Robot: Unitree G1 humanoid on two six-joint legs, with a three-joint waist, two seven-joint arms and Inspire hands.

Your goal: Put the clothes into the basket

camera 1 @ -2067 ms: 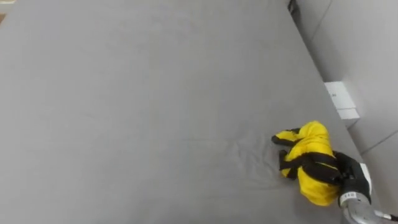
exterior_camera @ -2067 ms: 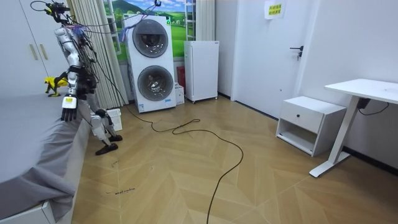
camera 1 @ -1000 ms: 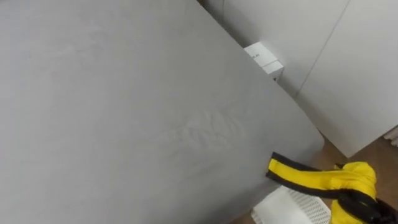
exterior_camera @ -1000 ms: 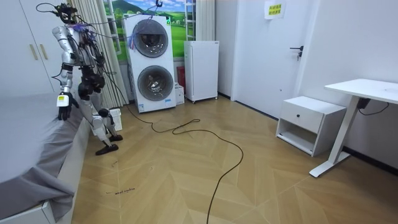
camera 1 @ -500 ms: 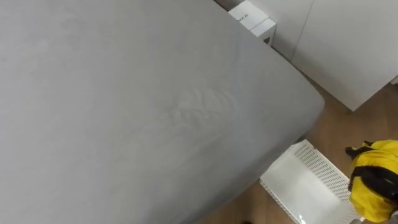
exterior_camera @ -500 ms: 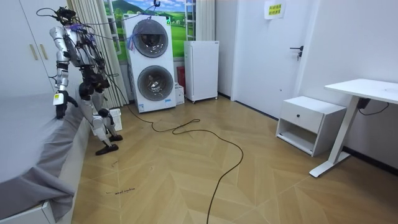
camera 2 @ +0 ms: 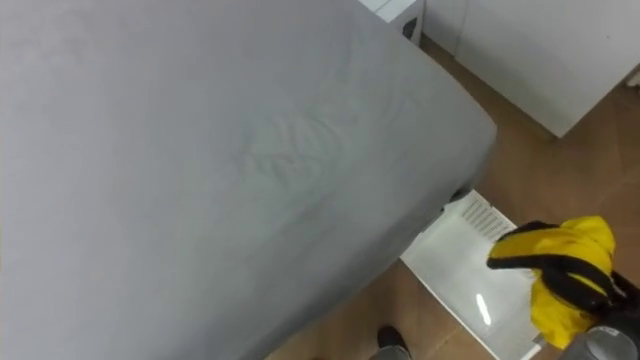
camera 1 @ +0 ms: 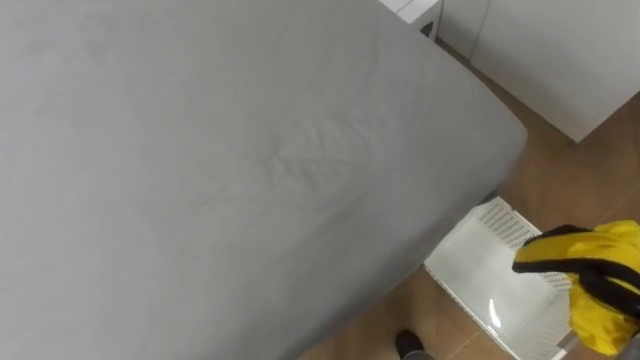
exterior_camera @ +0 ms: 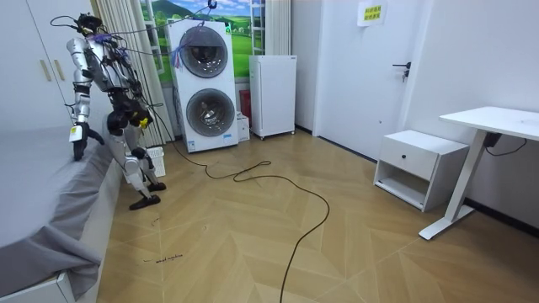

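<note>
Step in hand: judged as the end of the carry; release into the basket not yet made.
Garment: yellow garment with black trim [camera 2: 556, 300], clutched in the right hand [camera 2: 608, 298] and hung in the air over the right-hand part of the white basket [camera 1: 470, 275]; not inside.
Right hand: closed round the bunched cloth, low at the right edge of the eye views.
Left hand [exterior_camera: 77, 143]: hung beside the bed's edge in the room view; open.
Risk, off-centre drop: garment sat toward one side of the basket, not over its middle; if released there, likely to drape over the rim or slide to the floor [camera 1: 570, 185].
Risk, snagging: loose black-edged flap stuck out to the left; could catch on the rim or cling to the hand and stop the cloth falling free.
Risk, basket shift: basket looked light and stood close to the robot; could be shoved off line by a step.
Bed [camera 1: 200, 150]: covered in a grey sheet, faintly creased near the middle; corner just beside the basket.
Room: wood floor; stacked washer and dryer [exterior_camera: 202, 84] behind the robot, white cabinet [exterior_camera: 274, 84] next to it, door [exterior_camera: 379, 67], low nightstand [exterior_camera: 418, 168] and white desk [exterior_camera: 497, 122] toward the room view's right.
</note>
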